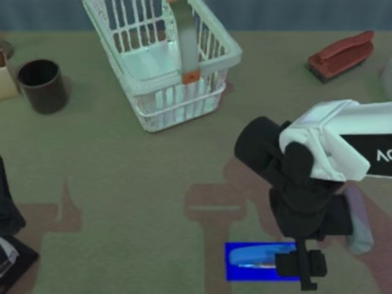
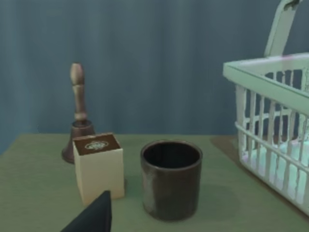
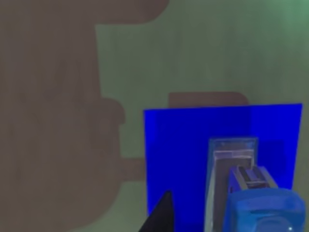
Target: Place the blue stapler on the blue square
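The blue stapler [image 1: 260, 256] lies flat on the blue square [image 1: 236, 272], near the table's front edge right of the middle. My right gripper [image 1: 301, 269] hangs over the stapler's right end and hides that end from above. In the right wrist view the stapler [image 3: 260, 203] rests lengthwise on the square [image 3: 178, 154]. One dark finger [image 3: 161, 217] stands beside it with a strip of blue between them, so the gripper is open. My left arm is parked at the front left corner, where its gripper [image 1: 7, 245] is open.
A white wire basket [image 1: 184, 101] stands at the back middle. A dark cup [image 1: 41, 86] and a cream box [image 2: 99, 166] stand at the back left, with a bell [image 2: 77, 121] behind them. A red-brown stapler [image 1: 341, 56] lies at the back right.
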